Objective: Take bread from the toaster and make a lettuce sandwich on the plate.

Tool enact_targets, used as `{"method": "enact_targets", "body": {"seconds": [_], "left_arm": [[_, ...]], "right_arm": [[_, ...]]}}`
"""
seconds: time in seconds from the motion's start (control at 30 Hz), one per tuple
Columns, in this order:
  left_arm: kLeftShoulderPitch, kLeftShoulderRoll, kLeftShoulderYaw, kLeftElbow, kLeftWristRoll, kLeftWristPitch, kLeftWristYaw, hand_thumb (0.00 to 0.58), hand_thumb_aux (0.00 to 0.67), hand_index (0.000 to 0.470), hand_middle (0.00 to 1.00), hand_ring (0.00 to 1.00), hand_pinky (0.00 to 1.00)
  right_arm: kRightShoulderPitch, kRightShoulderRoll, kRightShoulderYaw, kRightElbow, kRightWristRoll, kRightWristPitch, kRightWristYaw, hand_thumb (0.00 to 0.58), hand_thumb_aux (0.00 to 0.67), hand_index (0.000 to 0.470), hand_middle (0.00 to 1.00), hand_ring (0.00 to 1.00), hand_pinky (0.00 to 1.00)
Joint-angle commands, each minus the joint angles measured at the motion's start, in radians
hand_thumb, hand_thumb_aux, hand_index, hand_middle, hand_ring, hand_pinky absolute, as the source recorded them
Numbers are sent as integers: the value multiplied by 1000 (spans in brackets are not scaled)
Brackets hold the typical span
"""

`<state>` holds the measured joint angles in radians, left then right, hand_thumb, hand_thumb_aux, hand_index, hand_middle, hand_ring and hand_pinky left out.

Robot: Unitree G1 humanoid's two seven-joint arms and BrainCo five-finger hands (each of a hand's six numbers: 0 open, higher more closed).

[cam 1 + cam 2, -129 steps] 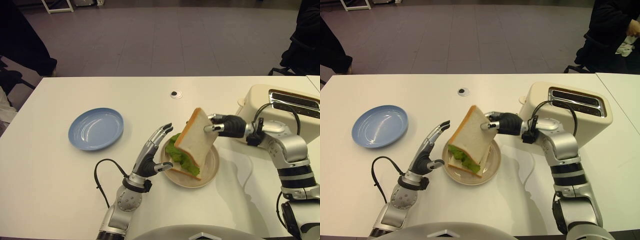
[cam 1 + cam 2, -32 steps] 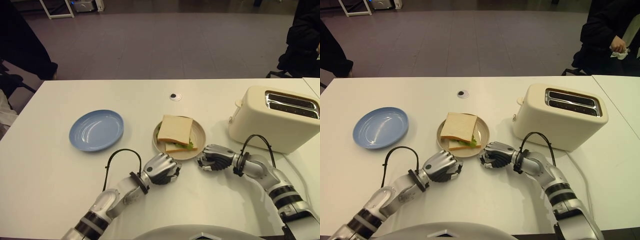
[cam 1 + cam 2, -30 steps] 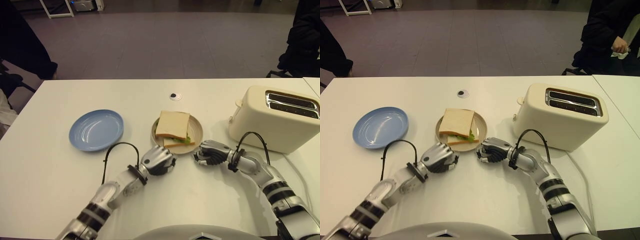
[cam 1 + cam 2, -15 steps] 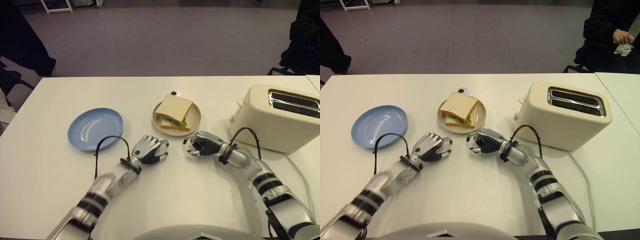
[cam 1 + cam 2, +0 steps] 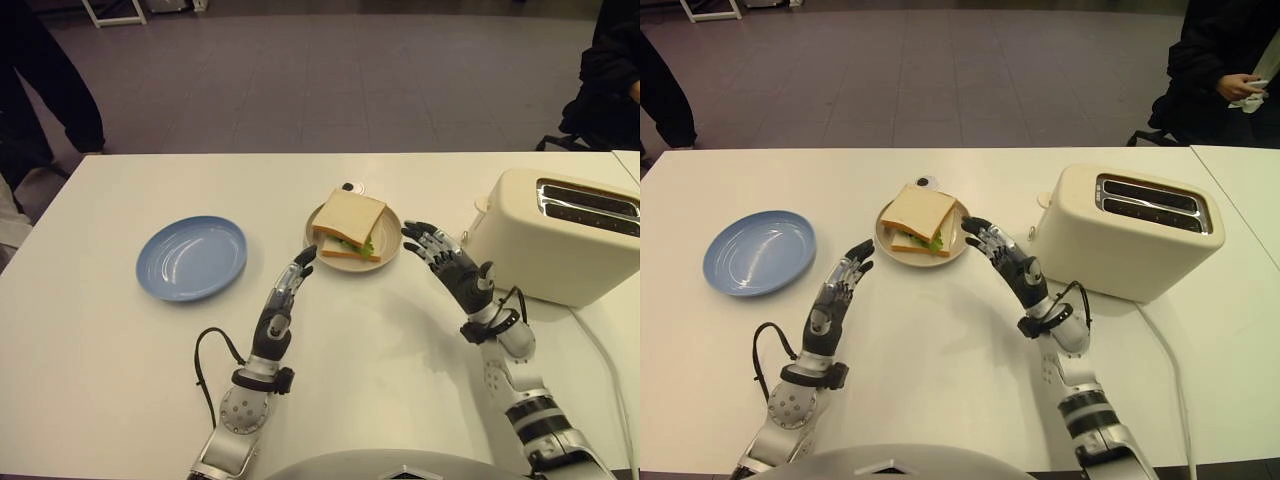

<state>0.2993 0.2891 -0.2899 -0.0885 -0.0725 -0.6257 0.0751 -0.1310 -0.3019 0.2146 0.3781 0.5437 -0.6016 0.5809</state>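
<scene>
We log the sandwich (image 5: 348,222), bread over lettuce, lying on the plate (image 5: 393,236) mid-bench (image 5: 100,330). Left robot hand (image 5: 279,308): released, fingers straight, grasping nothing, just left of the plate. Right robot hand (image 5: 455,272): released, fingers spread, between plate and toaster (image 5: 560,240). Blue plate (image 5: 190,258) sits farther left.

blue plate (image 5: 191,257); left side of white table (image 5: 100,345) | round grommet (image 5: 347,187); far middle of table
</scene>
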Motion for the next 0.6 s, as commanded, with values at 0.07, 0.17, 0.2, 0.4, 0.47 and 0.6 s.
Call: {"method": "enact_targets", "body": {"seconds": [0.07,0.17,0.2,0.4,0.47,0.6], "left_arm": [[2,-15,75,53,-44,-34,-71,0,0,0,0,0,0],[10,-36,105,54,-49,-44,-99,0,0,0,0,0,0],[12,-42,115,55,-50,-47,-106,0,0,0,0,0,0],[4,-74,177,86,-72,-68,-152,0,0,0,0,0,0],[4,-84,192,83,-82,-72,-164,0,0,0,0,0,0],[2,-104,215,85,-91,-78,-190,0,0,0,0,0,0]], "right_arm": [[-26,41,-128,31,53,76,40,0,0,0,0,0,0],[-19,66,-160,10,44,92,78,0,0,0,0,0,0],[-19,74,-170,7,39,92,86,0,0,0,0,0,0],[-13,114,-213,-17,26,86,146,0,0,0,0,0,0],[-9,125,-226,-32,29,81,167,0,0,0,0,0,0],[-7,143,-250,-48,31,94,195,0,0,0,0,0,0]]}}
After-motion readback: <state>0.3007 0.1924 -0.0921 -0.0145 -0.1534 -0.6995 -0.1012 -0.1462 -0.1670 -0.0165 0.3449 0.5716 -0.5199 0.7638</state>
